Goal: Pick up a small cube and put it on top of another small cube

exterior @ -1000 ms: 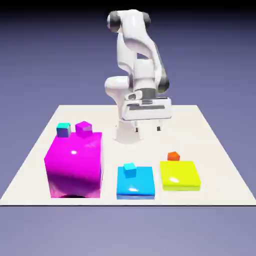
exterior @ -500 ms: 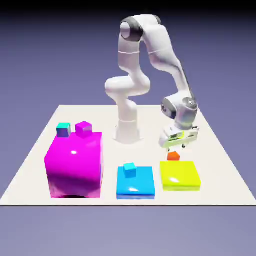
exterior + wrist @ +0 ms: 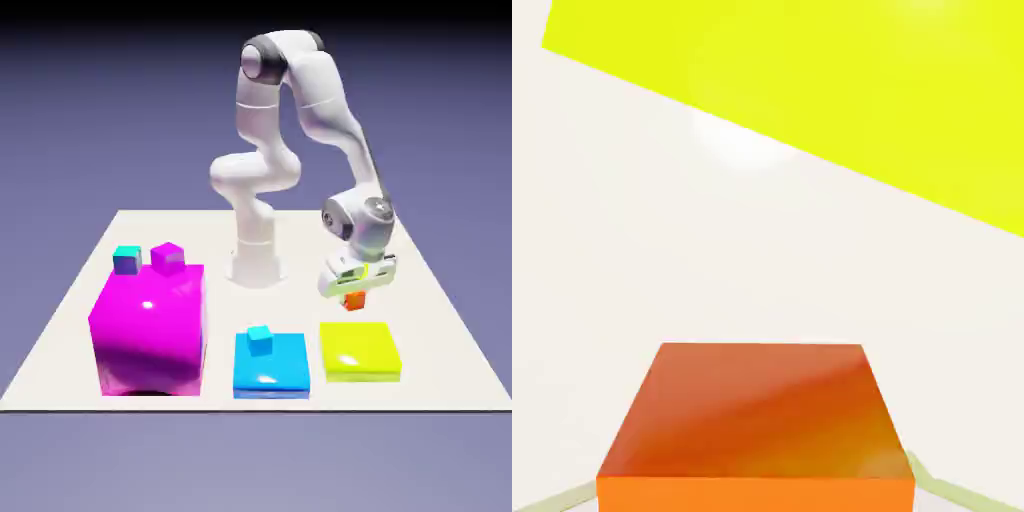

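On the exterior view's left, the magenta cube (image 3: pixel 168 258) and teal cube (image 3: pixel 127 260) rest on top of the big magenta block (image 3: pixel 150 330), at its back edge. At right, the pincer (image 3: pixel 355 298) is closed on the orange-red cube (image 3: pixel 757 412), behind the yellow block (image 3: pixel 358 345); lift straight up, keeping clear of that block. Its fingertips are hard to make out.
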Available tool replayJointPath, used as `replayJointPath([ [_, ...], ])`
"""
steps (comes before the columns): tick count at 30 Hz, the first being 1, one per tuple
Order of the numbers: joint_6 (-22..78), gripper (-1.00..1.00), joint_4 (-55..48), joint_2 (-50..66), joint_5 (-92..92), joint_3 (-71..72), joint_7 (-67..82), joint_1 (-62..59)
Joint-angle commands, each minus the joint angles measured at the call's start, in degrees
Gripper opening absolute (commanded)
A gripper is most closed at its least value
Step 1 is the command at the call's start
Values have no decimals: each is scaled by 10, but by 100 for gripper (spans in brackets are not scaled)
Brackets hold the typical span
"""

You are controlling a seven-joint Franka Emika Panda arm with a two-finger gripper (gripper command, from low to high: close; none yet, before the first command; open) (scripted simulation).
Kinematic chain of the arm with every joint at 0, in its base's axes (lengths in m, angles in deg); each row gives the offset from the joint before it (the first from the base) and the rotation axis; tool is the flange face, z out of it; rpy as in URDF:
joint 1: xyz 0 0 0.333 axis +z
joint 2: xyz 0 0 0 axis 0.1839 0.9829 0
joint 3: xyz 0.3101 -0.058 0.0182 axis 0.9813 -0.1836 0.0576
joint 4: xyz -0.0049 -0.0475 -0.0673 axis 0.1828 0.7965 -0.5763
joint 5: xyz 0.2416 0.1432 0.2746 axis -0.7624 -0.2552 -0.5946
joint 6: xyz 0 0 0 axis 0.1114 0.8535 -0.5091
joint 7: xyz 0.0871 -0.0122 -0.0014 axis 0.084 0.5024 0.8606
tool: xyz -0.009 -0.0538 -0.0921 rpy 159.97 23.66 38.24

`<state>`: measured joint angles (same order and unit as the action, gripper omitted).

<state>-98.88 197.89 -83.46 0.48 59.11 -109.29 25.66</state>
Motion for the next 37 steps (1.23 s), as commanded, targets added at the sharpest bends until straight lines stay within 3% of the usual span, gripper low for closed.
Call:
replayJointPath([
  [1,15,-100,-10,-6,9,-21,15,8],
  [29,425,-100,-285,-182,239,-603,442,-123],
  [34,321,-100,-205,-157,247,-628,445,-132],
  [35,321,100,-205,-157,247,-628,445,-132],
  [37,346,100,-224,-163,245,-623,445,-130],
])
